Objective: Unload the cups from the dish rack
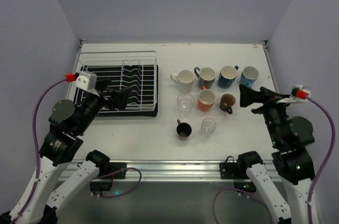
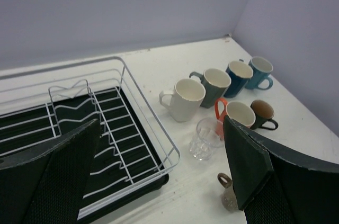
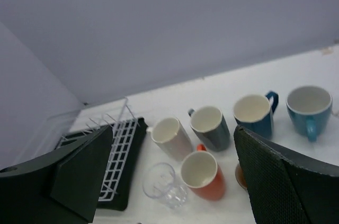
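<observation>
The white wire dish rack [image 1: 117,83] on its black tray holds no cups. Right of it, upright on the table, stand a cream mug [image 1: 185,80], grey mug [image 1: 206,77], dark blue mug [image 1: 228,76], light blue mug [image 1: 249,76], a glass [image 1: 185,102], orange mug [image 1: 206,99], brown cup [image 1: 227,102], dark cup [image 1: 184,128] and a second glass [image 1: 208,126]. My left gripper [image 1: 112,92] hangs open over the rack's near right part [image 2: 106,128]. My right gripper [image 1: 244,96] is open and empty, right of the brown cup [image 3: 241,176], facing the mugs.
The table's raised edge [image 1: 270,70] runs to the right of the light blue mug. Purple walls close in the back and both sides. Both arm bases sit on the rail [image 1: 175,168] at the near edge.
</observation>
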You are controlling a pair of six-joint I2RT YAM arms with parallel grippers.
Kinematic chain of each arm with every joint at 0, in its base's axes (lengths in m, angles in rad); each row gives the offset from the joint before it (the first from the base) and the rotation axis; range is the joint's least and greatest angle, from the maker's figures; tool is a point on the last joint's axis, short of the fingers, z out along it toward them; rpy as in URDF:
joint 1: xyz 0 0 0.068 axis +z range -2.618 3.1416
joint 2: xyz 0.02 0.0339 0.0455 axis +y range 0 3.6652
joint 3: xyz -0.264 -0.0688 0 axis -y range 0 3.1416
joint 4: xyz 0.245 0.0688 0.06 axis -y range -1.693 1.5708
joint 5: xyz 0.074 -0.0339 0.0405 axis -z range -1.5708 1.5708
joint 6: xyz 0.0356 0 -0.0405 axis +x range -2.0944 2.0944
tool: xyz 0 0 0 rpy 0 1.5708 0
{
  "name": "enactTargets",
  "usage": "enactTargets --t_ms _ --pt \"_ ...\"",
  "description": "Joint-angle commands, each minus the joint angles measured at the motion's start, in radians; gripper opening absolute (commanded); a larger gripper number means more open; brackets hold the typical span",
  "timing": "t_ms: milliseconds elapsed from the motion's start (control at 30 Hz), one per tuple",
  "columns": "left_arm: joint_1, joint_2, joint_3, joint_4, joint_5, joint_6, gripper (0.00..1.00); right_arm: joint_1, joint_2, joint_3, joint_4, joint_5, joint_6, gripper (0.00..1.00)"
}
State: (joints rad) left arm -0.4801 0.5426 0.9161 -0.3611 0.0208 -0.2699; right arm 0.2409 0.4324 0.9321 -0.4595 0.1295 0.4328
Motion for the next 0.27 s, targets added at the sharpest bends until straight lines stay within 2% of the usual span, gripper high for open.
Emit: enactTargets --t_ms 0,67,233 --pt "0.0 -0.038 0.073 -0.002 -0.08 -0.008 1.0 -0.002 -0.105 -0.027 0.096 -0.057 0.0 0.99" --pt "0.0 -0.053 0.081 -0.002 -0.108 -0.008 1.0 0.0 -0.165 -0.042 0.108 -0.054 0.0 0.99" --pt "0.0 -0.041 0.079 -0.041 -0.171 -0.008 1.0 -0.003 -0.201 -0.081 0.123 -0.077 0.003 0.99"
